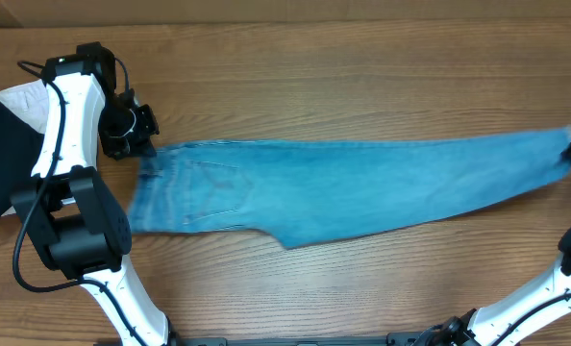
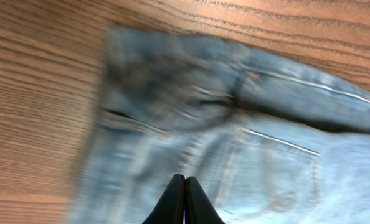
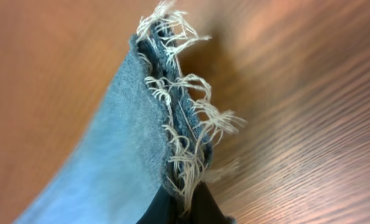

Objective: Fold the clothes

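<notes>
Denim jeans — hem in right pincer

Wooden desk, warm brown, with dark grain running left to right. Spans nearly the whole overhead view. Lit softly and evenly, with a faint sheen. Paler tan strip at the top left corner.

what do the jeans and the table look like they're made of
Jeans: light blue denim, likely cotton, matte; stitched pocket seams show, and the ankle hem frays into pale loose threads.
Table: wood or a wood-look laminate, cannot tell which; brown with running grain lines and a faint sheen.
</notes>
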